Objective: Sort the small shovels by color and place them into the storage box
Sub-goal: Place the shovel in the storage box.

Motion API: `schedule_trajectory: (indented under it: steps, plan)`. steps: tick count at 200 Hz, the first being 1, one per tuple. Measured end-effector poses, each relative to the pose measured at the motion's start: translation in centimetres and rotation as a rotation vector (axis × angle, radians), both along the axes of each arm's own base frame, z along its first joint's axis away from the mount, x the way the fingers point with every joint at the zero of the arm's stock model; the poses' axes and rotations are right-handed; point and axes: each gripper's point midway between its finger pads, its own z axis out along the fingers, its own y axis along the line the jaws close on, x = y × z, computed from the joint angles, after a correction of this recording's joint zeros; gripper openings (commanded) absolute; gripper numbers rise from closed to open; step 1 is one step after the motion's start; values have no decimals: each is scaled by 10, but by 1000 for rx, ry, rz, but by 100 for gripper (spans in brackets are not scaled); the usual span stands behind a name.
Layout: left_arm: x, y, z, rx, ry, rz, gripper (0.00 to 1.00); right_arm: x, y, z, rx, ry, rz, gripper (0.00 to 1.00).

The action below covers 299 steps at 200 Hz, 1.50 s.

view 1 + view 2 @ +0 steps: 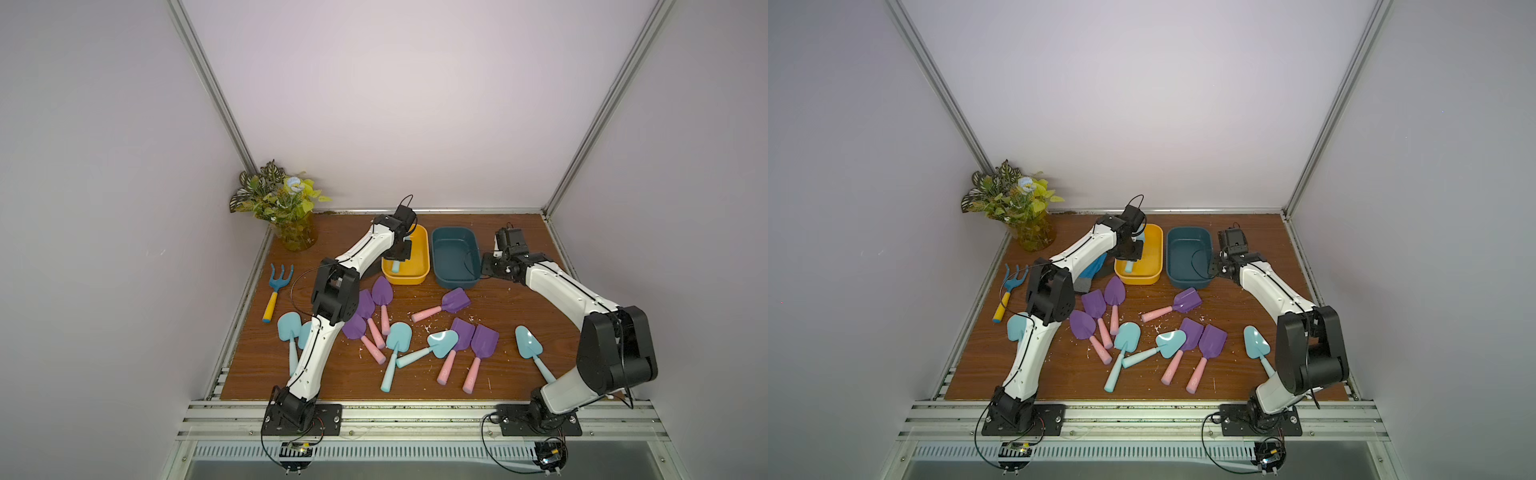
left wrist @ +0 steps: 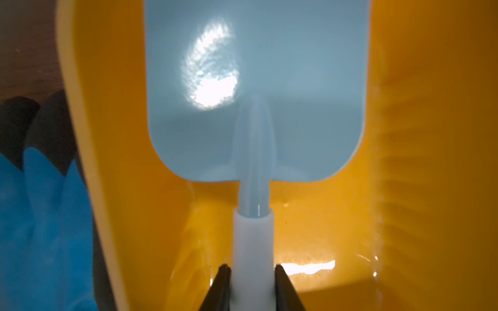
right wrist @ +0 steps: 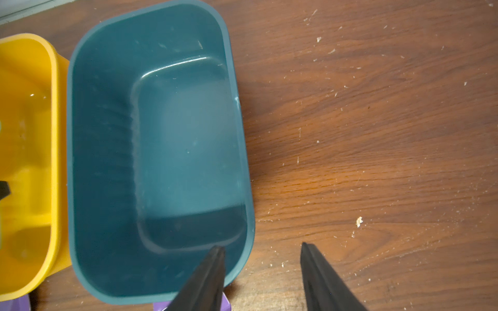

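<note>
My left gripper (image 2: pixel 252 268) is shut on the pale handle of an aqua shovel (image 2: pixel 256 80), whose blade lies low inside the yellow box (image 2: pixel 417 134). In both top views that gripper (image 1: pixel 399 259) hangs over the yellow box (image 1: pixel 1158 253). My right gripper (image 3: pixel 262 249) is open and holds nothing, above the near right corner of the teal box (image 3: pixel 107 161), which has nothing in it. Several shovels lie loose on the wooden table: purple ones with pink handles (image 1: pixel 455 300) (image 1: pixel 484 340) and aqua ones (image 1: pixel 399 336) (image 1: pixel 528 343).
A blue rake with a yellow handle (image 1: pixel 280 278) lies at the left edge. A potted plant (image 1: pixel 282 199) stands in the back left corner. A blue and grey glove (image 1: pixel 1092 270) lies left of the yellow box. Metal frame rails border the table.
</note>
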Motion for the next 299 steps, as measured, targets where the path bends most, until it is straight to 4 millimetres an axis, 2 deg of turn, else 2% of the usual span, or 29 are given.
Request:
schedule_trajectory:
  steps: [22, 86, 264, 299]
  plan:
    - [-1, 0, -8, 7, 13, 0, 0, -1, 0, -2, -1, 5, -1, 52]
    - [-4, 2, -14, 13, 28, 3, 3, -4, -3, -7, -2, 16, -7, 52]
    - [-6, 3, -16, 9, 37, 19, 32, 0, -12, -7, 7, 9, -28, 52]
    - [-10, 4, -22, 13, 55, 18, 35, -4, -13, -15, 10, 23, -35, 52]
